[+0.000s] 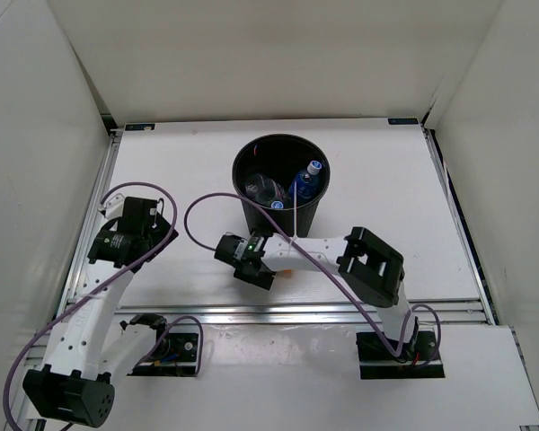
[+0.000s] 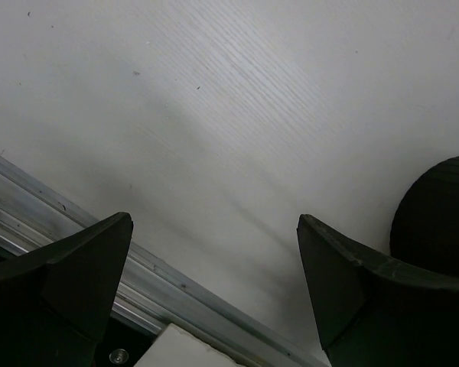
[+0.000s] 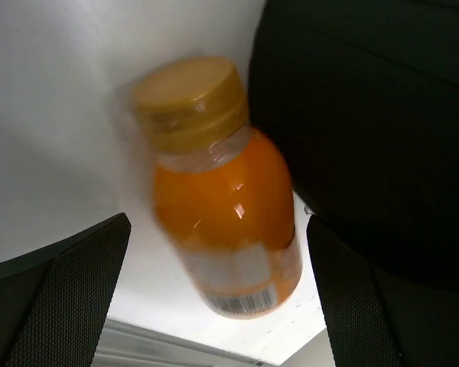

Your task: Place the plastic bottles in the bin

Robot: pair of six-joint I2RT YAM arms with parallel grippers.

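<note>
White table (image 1: 386,180), bin (image 1: 260,215) mid-far: orange bottle (image 3: 222,206) not yet in.
R gripper (image 3: 218,229) nearer, jaws wide, empty; bottle sits betw. them beside bin wall, long axis fwd, cap away. L gripper (image 2: 214,229) wide, off over table.

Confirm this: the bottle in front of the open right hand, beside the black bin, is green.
Wrong colour: the bottle is orange, not green, as the right wrist view shows. It is in front of the open right hand, beside the black bin.
</note>
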